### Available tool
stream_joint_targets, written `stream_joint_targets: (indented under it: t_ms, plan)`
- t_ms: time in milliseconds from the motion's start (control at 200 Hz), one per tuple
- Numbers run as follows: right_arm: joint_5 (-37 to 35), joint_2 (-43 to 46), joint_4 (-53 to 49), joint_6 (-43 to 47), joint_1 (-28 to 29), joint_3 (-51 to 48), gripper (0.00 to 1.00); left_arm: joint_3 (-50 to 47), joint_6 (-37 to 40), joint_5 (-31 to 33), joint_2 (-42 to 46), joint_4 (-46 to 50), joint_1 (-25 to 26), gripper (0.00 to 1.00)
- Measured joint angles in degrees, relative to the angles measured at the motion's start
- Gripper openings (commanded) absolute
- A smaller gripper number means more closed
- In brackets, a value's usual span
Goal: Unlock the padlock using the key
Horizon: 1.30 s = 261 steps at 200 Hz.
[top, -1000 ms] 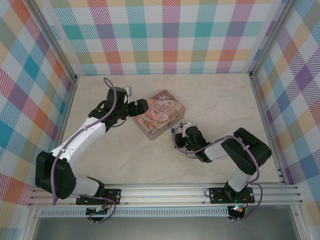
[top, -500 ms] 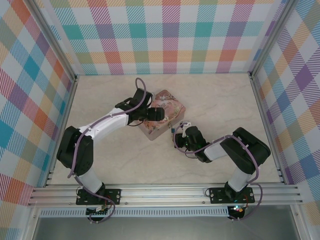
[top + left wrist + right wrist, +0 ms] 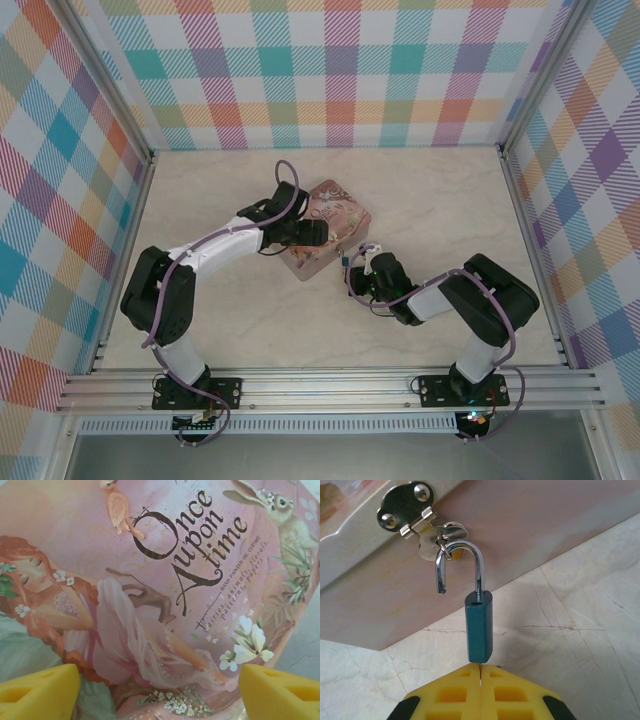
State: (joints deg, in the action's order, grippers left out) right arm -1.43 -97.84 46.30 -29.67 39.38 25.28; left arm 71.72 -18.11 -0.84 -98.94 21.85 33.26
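1. Plaid walls ring a marbled surface (image 3: 450, 200). The pink tin (image 3: 335, 215) sits mid-surface, with the left gripper (image 3: 316, 233) over it and the right gripper (image 3: 354, 270) just beside its near side.
2. The left gripper is spread wide above the lid (image 3: 165, 580).
3. The padlock (image 3: 480, 627), shackle (image 3: 462, 555) open, hooks the tin's hasp (image 3: 407, 505) — its long axis is in line with the right gripper, which is pinched shut on the key (image 3: 480, 667).

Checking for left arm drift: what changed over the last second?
The left arm swung in from the tin's left side. Its tool is now above the tin lid, open and holding nothing. The right tool stayed shut on the key under the padlock. The tin did not move.
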Motion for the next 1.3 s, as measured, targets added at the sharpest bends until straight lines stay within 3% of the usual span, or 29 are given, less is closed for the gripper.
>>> stream_joint_targets:
  t_ms: [755, 1305]
  plan:
    - [2.0, -0.4, 0.7, -5.3, -0.5, 0.4, 0.0, -1.0, 1.2, 5.6, 0.0, -0.9, 2.1, 0.83]
    - [2.6, -0.4, 0.6, -10.2, -0.5, 1.1, 0.0, -1.2, 3.0, 13.8, -1.2, -0.8, 5.4, 0.83]
